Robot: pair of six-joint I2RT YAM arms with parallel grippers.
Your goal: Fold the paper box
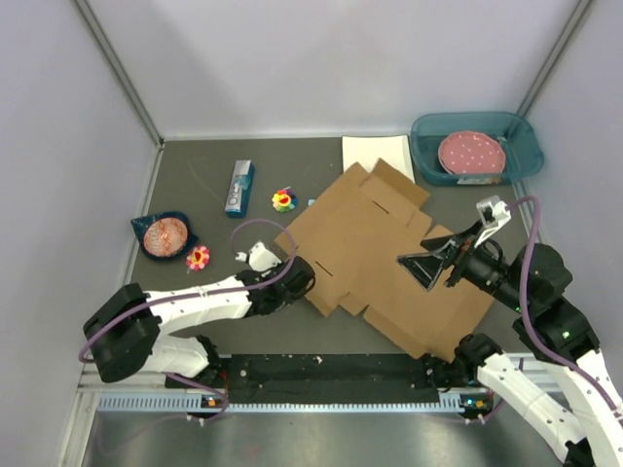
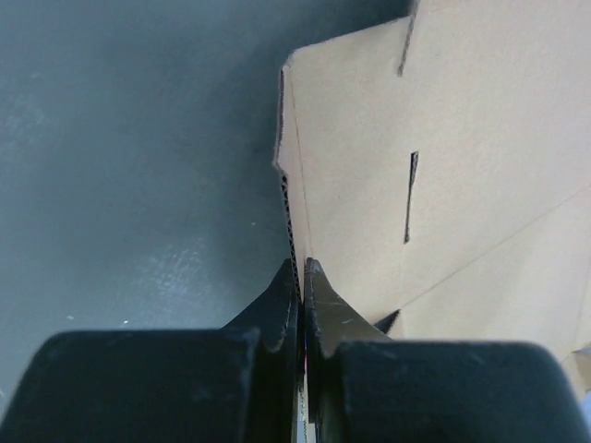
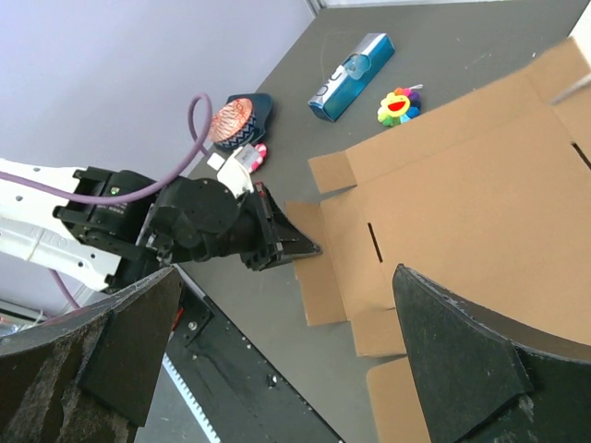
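— Where's the paper box (image 1: 375,243) sitting?

— Middle of the dark table (image 1: 204,165), a bit towards three o'clock. It's one opened-out sheet of brown cardboard with flaps and tabs all round, turned askew so a corner points to twelve.

— And the left gripper (image 2: 301,268)?

— Down at the sheet's eight o'clock edge. Its two black fingers (image 2: 277,305) are pressed together, with the raw edge of a side flap pinched between them. From the wrist you can see the corrugated edge running straight into the seam.

— What about the right gripper (image 1: 421,261)?

— It hangs over the sheet's four o'clock part, fingers spread wide and nothing between them. The tips don't touch the cardboard.

— Anything else on the table?

— A teal tray (image 1: 424,154) at one o'clock with a pink speckled disc (image 1: 472,153) in it. A white sheet (image 1: 378,151) lies beside the tray, just beyond the box's far flaps. A blue packet (image 1: 238,187) and a little flower toy (image 1: 283,200) are off at ten o'clock, clear of the cardboard.
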